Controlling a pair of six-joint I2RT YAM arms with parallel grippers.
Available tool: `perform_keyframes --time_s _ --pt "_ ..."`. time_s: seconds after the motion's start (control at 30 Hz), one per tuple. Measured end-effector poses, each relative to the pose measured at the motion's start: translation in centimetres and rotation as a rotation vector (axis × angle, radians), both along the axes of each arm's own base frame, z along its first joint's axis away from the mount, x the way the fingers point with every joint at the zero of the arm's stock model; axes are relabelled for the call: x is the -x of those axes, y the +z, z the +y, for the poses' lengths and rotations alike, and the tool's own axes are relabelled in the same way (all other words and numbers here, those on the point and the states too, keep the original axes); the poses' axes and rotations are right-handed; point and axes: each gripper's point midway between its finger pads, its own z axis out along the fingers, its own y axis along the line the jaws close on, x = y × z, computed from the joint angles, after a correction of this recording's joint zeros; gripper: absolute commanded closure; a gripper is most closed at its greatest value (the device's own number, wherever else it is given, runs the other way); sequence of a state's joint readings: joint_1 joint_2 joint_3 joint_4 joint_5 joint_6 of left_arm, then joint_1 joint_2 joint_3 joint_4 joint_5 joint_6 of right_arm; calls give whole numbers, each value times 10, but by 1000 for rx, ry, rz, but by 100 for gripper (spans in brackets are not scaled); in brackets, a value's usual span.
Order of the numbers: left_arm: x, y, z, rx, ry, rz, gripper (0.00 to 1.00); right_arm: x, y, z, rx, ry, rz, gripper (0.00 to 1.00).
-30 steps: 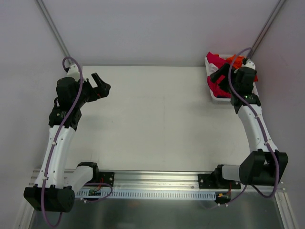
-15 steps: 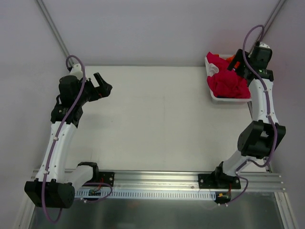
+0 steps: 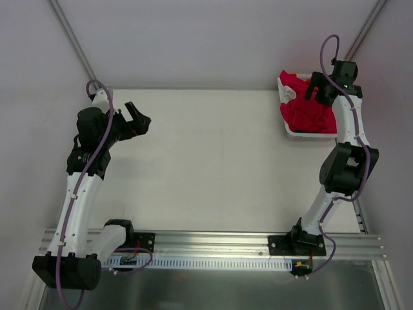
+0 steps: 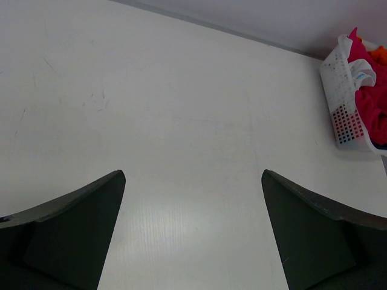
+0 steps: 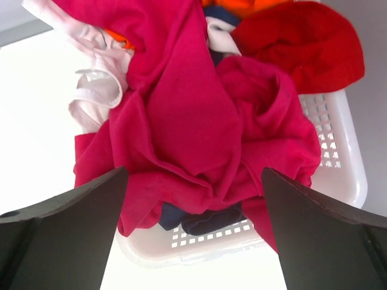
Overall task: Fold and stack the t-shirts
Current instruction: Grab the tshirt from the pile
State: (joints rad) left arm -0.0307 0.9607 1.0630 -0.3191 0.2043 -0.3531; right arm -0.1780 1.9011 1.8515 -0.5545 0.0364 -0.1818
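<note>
The crimson-pink t-shirt (image 5: pixel 193 115) lies crumpled on top of the pile in the white slatted basket (image 5: pixel 338 157). It also shows in the top view (image 3: pixel 308 115). A red t-shirt (image 5: pixel 302 42) lies at the basket's far right. A bit of orange t-shirt (image 5: pixel 242 6) shows at the far side, and a dark blue t-shirt (image 5: pixel 208 219) peeks out under the pink one. My right gripper (image 5: pixel 193 199) is open and empty above the basket (image 3: pixel 311 134). My left gripper (image 3: pixel 135 117) is open and empty over bare table at the far left.
A white cloth (image 5: pixel 100 90) hangs over the basket's left rim. The basket stands at the table's far right corner, also seen in the left wrist view (image 4: pixel 346 103). The grey back wall (image 3: pixel 206 39) runs close behind the table.
My right arm has swung to the right and a little down, and its gripper still hangs over the basket. The left arm has barely moved.
</note>
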Motion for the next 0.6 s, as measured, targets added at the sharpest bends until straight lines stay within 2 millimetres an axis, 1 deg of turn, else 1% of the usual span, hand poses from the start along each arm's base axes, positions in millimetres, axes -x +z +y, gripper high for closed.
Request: perform_keyframes --time_s 0.07,0.13,0.37,0.4,0.43,0.6 --pt "2 4 0 0 0 -13 1 -2 5 0 9 10 -13 5" --pt "4 4 0 0 -1 -17 1 -3 5 1 6 19 -14 5" --pt "4 -4 0 -2 -1 1 1 -4 7 13 -54 50 -38 4" --pt "4 -4 0 -2 -1 3 1 -3 7 15 -62 52 -41 2" --pt "3 -5 0 -3 -1 4 1 -1 8 17 -70 52 -44 3" --pt "-1 -12 0 -3 -1 29 1 6 27 26 -107 66 -98 3"
